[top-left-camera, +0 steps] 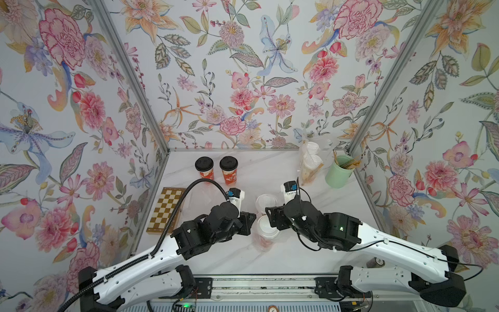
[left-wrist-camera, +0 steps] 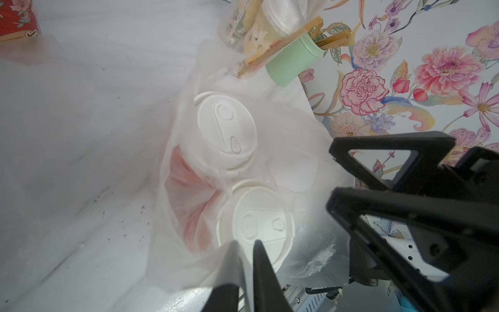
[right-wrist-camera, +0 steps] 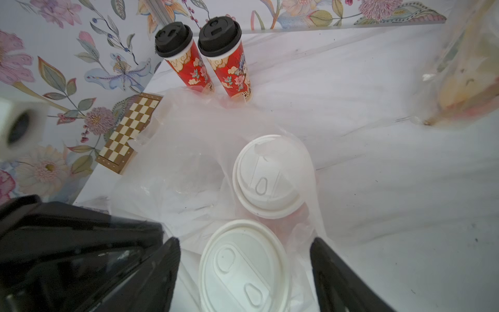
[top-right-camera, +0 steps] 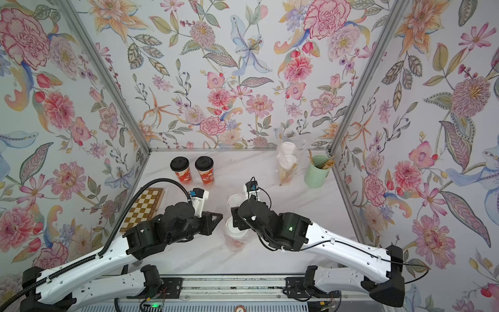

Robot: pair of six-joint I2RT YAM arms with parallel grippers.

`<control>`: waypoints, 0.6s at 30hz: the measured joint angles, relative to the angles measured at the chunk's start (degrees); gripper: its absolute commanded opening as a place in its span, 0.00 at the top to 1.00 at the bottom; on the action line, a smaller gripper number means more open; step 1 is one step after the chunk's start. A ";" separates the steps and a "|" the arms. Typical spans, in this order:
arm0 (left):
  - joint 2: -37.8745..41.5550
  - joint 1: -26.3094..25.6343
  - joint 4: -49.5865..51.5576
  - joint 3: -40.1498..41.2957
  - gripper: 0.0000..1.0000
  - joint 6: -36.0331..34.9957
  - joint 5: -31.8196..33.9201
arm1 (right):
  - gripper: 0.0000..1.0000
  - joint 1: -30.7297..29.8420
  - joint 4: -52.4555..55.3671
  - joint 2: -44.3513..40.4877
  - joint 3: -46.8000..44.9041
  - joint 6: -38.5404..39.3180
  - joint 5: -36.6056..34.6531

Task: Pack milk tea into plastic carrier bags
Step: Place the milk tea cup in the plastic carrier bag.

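I see the right pincer apart, straddling a white-lidded cup inside the bag. Left pincer at the bag's rim: grip, I cannot tell.

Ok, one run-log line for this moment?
middle bag: two white-lid cups inside | right end effector: open beside them | left end effector: at bag rim, grip unclear | black-lid cups: unbagged
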State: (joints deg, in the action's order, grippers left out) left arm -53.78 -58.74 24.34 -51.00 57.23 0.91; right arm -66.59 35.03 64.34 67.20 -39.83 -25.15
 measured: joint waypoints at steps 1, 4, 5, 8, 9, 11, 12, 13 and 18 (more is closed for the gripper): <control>-0.07 0.20 0.35 -0.37 0.73 -0.31 -0.02 | 0.24 1.01 0.55 -0.44 1.07 0.50 0.76; -0.44 0.61 0.74 -1.62 0.62 -1.16 0.00 | 0.24 3.61 2.71 -0.92 4.11 1.90 2.29; -0.59 0.74 0.85 -2.01 0.60 -1.31 0.00 | 0.24 4.57 3.45 -0.94 4.87 2.21 2.93; -1.40 1.42 1.40 -3.52 0.58 -2.23 -0.02 | 0.25 8.31 5.86 -0.96 5.86 3.37 6.60; -1.75 1.66 1.51 -3.93 0.58 -2.47 -0.04 | 0.25 9.94 6.84 -0.90 5.86 3.69 8.52; -2.51 2.12 1.73 -4.61 0.59 -2.84 -0.11 | 0.26 12.52 8.72 -0.52 5.86 4.31 12.07; -2.99 2.23 2.08 -4.96 0.59 -3.02 -0.22 | 0.27 13.42 9.53 -0.33 5.81 4.50 13.92; -3.43 2.23 2.45 -5.22 0.60 -3.28 -0.26 | 0.28 13.99 10.51 -0.22 5.66 4.59 15.69; -4.07 2.23 4.50 -5.49 0.65 -3.98 -0.90 | 0.40 14.51 13.79 -0.98 2.40 4.24 23.34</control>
State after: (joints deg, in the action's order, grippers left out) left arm -57.84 -56.51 28.84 -56.49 53.25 0.01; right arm -52.07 48.82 63.35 69.60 -35.59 -1.80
